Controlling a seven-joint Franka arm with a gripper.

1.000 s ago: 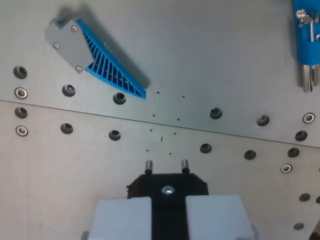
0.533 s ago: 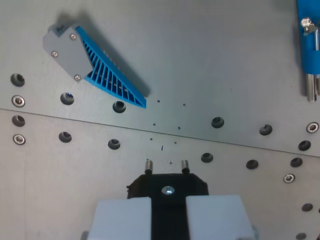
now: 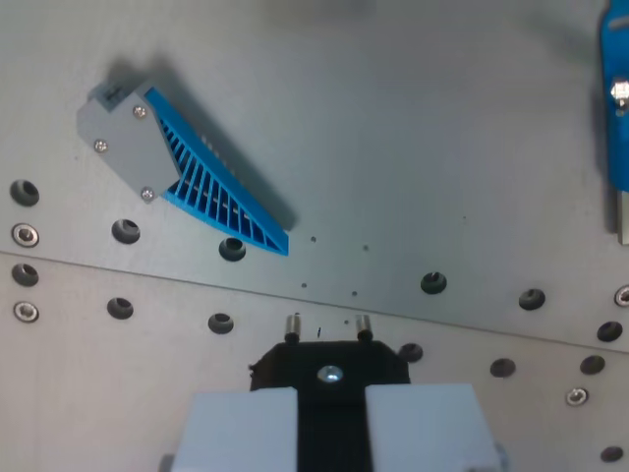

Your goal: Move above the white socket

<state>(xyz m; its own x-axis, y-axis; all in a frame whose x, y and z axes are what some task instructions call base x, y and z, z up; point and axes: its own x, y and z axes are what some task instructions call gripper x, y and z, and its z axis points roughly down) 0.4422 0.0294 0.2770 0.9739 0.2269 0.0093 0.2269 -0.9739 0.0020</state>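
Note:
My gripper [image 3: 331,398] fills the bottom middle of the wrist view. Its two white fingers [image 3: 241,428] are shut on a black plug [image 3: 329,366], whose two metal pins [image 3: 292,325] point up in the picture. The plug hangs over the seam between two grey metal plates [image 3: 413,147]. No white socket shows anywhere in this view.
A blue ribbed wedge with a grey screwed end plate [image 3: 187,167] lies at the upper left. A blue part with a metal piece [image 3: 617,118] is cut off by the wrist view's right edge. Rows of holes and screws [image 3: 432,283] run along the seam.
The whole scene has slid down the picture and a little sideways, so the camera has moved toward the top of the view. The plug stays fixed in the fingers.

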